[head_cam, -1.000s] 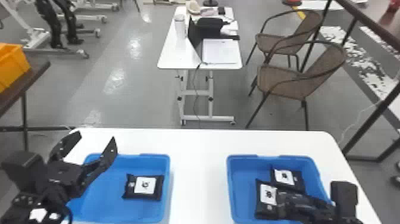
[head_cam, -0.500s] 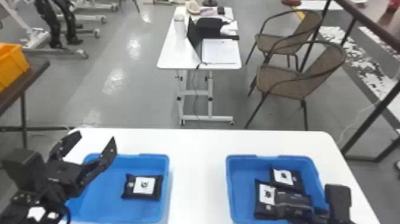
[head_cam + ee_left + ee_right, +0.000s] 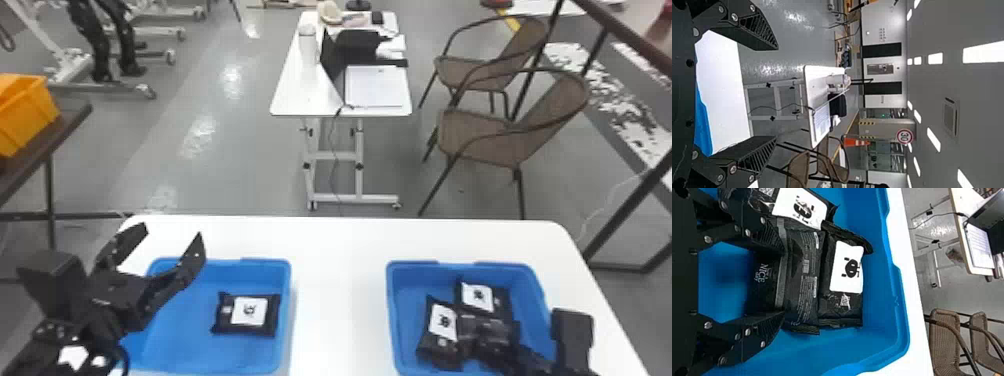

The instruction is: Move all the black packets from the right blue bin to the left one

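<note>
Inside the right blue bin [image 3: 392,320] lie three black packets: a left packet [image 3: 437,345], a rear packet [image 3: 479,300] and a back-up packet [image 3: 803,282] at the right gripper [image 3: 487,332]. I cannot tell whether that gripper is grasping it or not. The left and rear ones wear a white label [image 3: 848,266] printed with a round black figure, plus a small square code. The back-up one has a pale lengthwise seam with fine light print beside it, and its side touches the rear packet. All have glossy, wrinkled film and crimped ends.

Inside the left blue bin [image 3: 210,357], a fourth packet [image 3: 272,315] lies flat toward the right wall, label up. The left gripper [image 3: 172,232] is released and empty over that bin's far left part, its fingers spread wide.

Both bins are smooth, round-cornered plastic on a matte white table [image 3: 340,280]. Beyond stand woven brown chairs [image 3: 480,135] with thin curved arms.
</note>
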